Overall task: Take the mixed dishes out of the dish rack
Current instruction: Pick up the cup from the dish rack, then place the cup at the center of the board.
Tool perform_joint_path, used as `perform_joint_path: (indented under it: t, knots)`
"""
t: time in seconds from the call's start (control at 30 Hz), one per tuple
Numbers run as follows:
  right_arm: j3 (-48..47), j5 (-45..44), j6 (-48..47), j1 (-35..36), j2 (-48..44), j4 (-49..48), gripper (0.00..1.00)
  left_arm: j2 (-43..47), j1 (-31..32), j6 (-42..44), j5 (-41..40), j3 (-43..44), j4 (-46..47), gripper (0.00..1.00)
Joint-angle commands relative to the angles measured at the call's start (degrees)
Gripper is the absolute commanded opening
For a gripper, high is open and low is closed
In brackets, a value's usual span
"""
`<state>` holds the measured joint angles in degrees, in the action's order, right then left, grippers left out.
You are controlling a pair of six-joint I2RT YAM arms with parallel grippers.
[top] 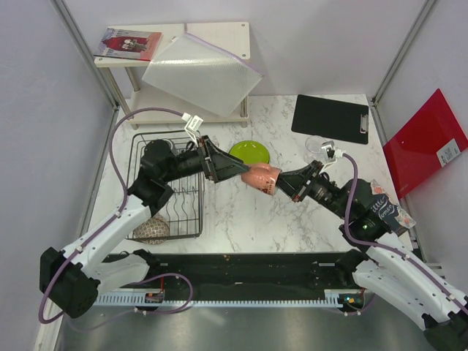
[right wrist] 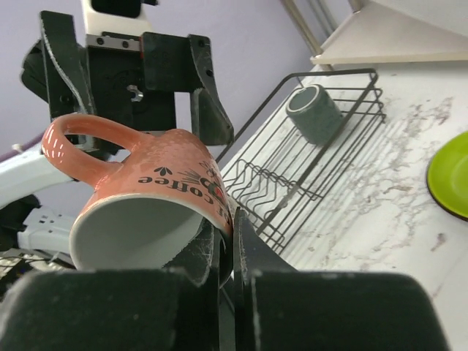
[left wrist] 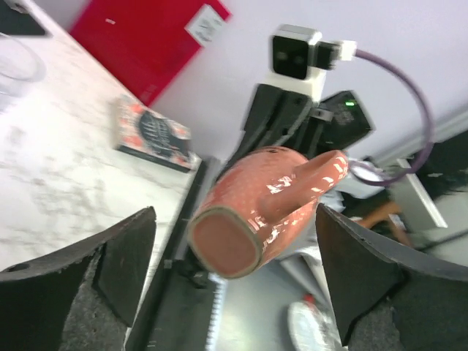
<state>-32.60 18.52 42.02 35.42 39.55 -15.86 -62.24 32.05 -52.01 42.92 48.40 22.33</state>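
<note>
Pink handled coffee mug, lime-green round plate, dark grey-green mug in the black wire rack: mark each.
Pink handled coffee mug (top: 262,178): top external view, on its side wall.
Lime-green round plate (top: 250,151): top external view, on its centre.
Dark grey-green mug (right wrist: 316,115): right wrist view, on its outer wall.

Bare marble table (top: 241,219) lay open in front of the raised pink cup (top: 262,178), toward the near edge. Lime-green plate (top: 249,152) sat just behind it. Dish rack (top: 183,216) blocked the left; clear glass (top: 316,145) stood far right.
</note>
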Motion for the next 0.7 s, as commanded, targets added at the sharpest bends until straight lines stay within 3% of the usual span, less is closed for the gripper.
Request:
perform_joint_path:
  t: [0.0,0.17,0.3,0.37,0.43,0.67]
  knots:
    - [-4.8,-5.4,-4.2,0.2,-3.2,4.9,0.0,2.6,-0.3,11.1,-10.1,3.3,-14.0,0.99]
    - [-9.7,-14.8,-8.8,0.2,-4.3,15.7,0.0,4.6,-0.7,12.3,-27.7,3.1,-23.0,0.99]
    - [-21.8,-39.4,-12.6,-0.3,5.3,39.9,0.0,4.8,-0.9,12.5,-37.8,3.4,-31.9,0.99]
    - [-25.0,-45.2,-12.9,-2.0,10.3,45.7,0.0,4.1,-0.9,12.5,-39.8,4.1,-34.1,0.99]
    - [-25.5,-43.3,-12.6,-8.2,13.6,47.6,0.0,3.0,-0.9,12.4,-39.8,4.5,-37.0,0.99]
    - [-24.5,-42.2,-4.7,-18.2,18.2,48.5,0.0,2.9,-0.9,10.4,-38.2,3.6,-40.4,0.99]
